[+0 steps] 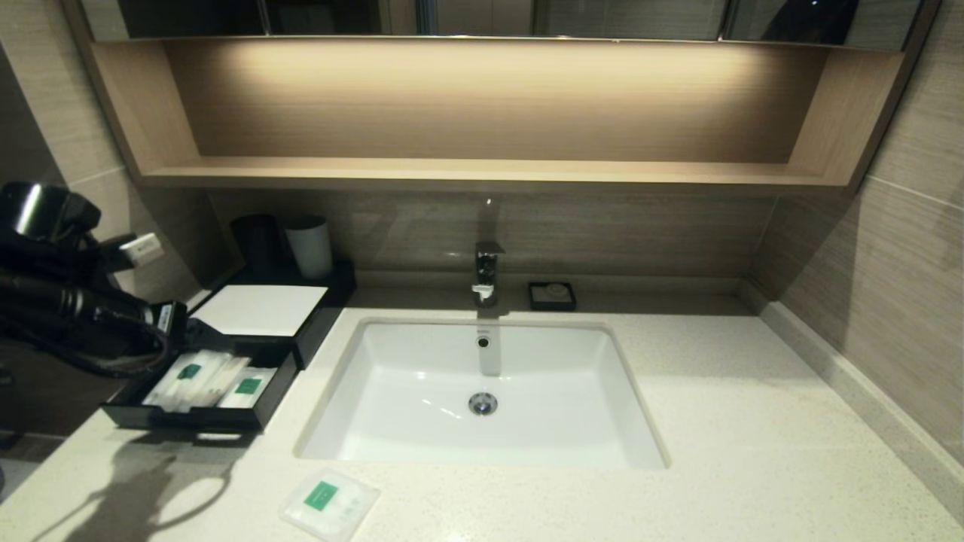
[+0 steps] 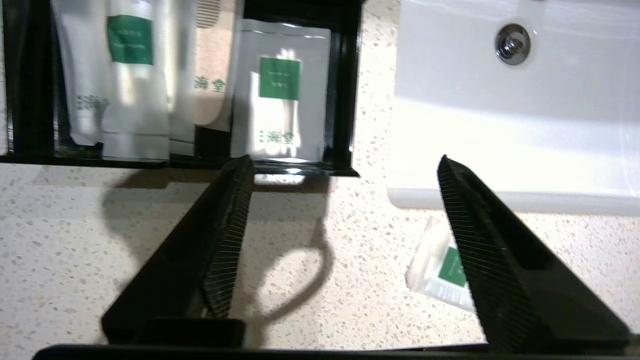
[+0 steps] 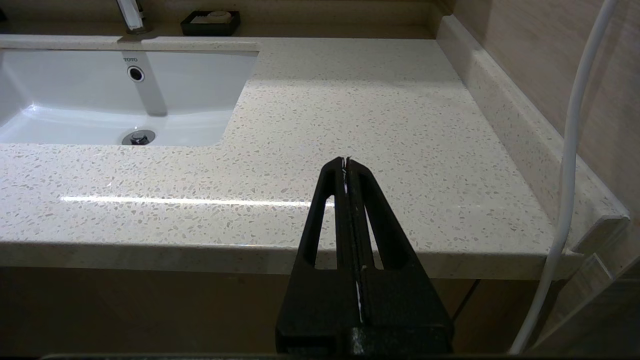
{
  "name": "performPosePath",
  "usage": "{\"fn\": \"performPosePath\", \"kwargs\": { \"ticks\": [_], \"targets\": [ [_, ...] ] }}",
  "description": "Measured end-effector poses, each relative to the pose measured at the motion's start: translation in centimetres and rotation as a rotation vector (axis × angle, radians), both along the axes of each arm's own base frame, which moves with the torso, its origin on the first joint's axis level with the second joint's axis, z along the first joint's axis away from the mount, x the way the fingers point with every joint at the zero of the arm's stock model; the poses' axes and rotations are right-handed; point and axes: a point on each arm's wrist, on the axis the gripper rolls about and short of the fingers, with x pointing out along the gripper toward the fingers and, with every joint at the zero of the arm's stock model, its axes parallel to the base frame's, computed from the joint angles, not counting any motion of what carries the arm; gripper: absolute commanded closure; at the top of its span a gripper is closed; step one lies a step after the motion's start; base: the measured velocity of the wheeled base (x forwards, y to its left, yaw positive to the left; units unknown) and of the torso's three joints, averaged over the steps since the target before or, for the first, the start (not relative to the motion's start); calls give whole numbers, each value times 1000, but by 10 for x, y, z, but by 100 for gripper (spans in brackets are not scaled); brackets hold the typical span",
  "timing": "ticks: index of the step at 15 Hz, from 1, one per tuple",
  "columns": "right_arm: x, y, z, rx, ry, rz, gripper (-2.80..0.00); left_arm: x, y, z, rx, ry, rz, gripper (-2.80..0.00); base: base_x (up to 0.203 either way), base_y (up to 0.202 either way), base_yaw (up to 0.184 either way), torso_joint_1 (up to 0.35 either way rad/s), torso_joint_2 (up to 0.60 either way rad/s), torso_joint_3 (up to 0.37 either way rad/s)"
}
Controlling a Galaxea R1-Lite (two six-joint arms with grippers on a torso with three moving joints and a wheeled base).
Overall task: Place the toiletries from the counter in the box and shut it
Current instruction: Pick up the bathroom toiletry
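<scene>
The black box (image 1: pixel 316 320) with its white top panel (image 1: pixel 260 309) stands at the counter's left. Its drawer (image 1: pixel 188 414) is pulled out toward me. Several white packets with green labels (image 2: pixel 280 95) lie side by side in the drawer. A flat squarish packet (image 1: pixel 329 503) lies on the counter (image 1: pixel 753 391) near the front edge, in front of the sink. My left gripper (image 2: pixel 344 160) hangs open over bare counter just in front of the drawer, with nothing between its fingers; that packet (image 2: pixel 435 265) shows partly behind one finger. My right gripper (image 3: pixel 346 161) is shut and empty by the counter's front edge, right of the sink.
A white sink (image 1: pixel 482 391) with a faucet (image 1: pixel 487 271) fills the counter's middle. A small dark soap dish (image 1: pixel 552 295) sits behind it. Two cups (image 1: pixel 309 245) stand behind the box. A wooden shelf (image 1: pixel 482 173) runs overhead, and a tiled wall (image 1: pixel 866 301) closes the right.
</scene>
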Motion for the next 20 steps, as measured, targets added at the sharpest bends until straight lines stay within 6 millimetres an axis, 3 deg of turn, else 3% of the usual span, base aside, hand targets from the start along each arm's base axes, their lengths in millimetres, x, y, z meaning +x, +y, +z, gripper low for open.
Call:
{"fn": "performPosePath", "kwargs": {
  "ticks": [4,9,15,20],
  "targets": [
    [0,0,0,0,0,0,0,-21,-28,4,-4,6,-90,0,0,0,0,0,0,0],
    [0,0,0,0,0,0,0,-38,-40,7,-7,61,-139,0,0,0,0,0,0,0],
    [0,0,0,0,0,0,0,-58,-81,-3,-18,155,-305,0,0,0,0,0,0,0],
    [0,0,0,0,0,0,0,-73,-98,-9,6,203,-402,0,0,0,0,0,0,0]
  ]
}}
